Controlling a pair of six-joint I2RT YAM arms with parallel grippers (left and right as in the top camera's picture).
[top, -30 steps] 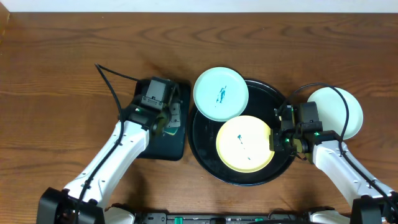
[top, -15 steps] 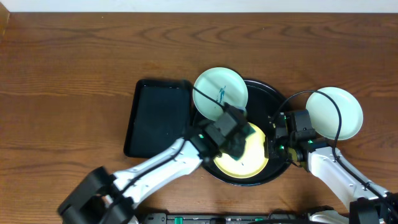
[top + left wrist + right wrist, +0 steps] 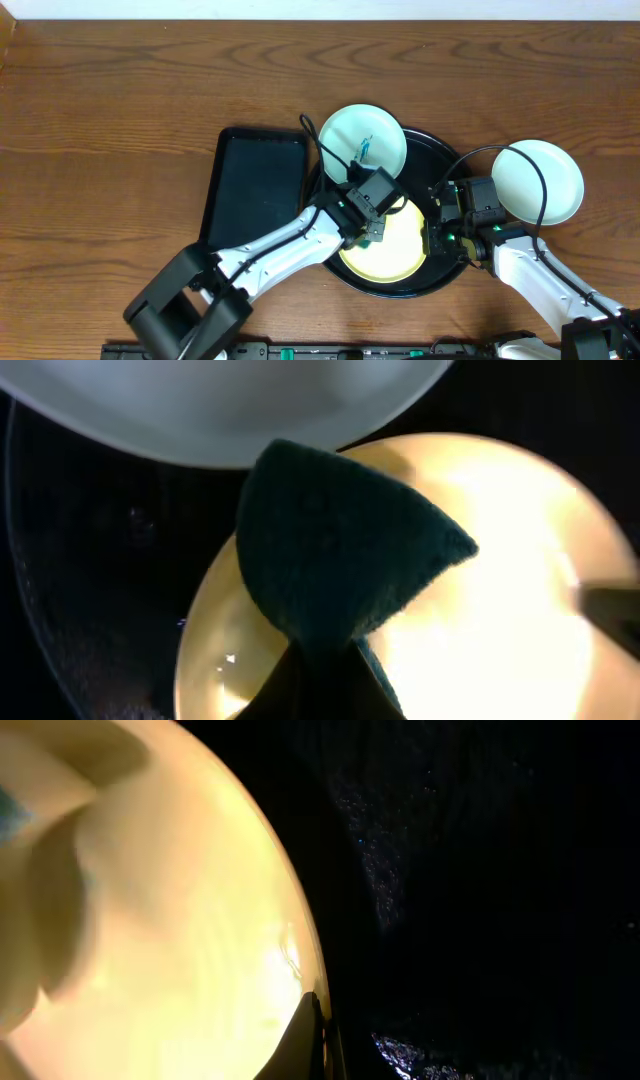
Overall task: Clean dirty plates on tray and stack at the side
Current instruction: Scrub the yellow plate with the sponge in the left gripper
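On tray [image 3: 428, 160]: glossy yellow plate [image 3: 395, 252] under dark sponge [image 3: 340, 550] (mint plate [image 3: 378, 135] teal-smeared)

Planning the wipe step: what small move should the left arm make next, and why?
Probably press the sponge down onto the yellow plate and wipe its middle: the left gripper holds it over that plate, and the right gripper sits at the rim.

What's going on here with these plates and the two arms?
Two robot arms are cleaning plates. The left fingers pinch a dark green sponge over the yellow plate on the round black tray. The right fingers sit at that plate's right edge, apparently steadying it. A teal-smeared plate rests on the tray's far rim. A clean-looking plate lies on the table beside the tray.
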